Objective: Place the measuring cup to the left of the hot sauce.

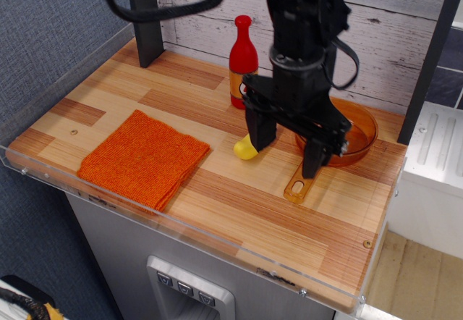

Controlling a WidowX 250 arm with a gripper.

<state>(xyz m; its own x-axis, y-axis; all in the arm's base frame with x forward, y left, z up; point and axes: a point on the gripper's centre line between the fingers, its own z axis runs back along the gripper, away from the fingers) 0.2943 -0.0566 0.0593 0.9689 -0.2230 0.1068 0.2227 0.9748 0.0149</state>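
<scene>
Bright, even light with soft shadows on the wooden counter (217,197); sharp focus, no glare.
</scene>
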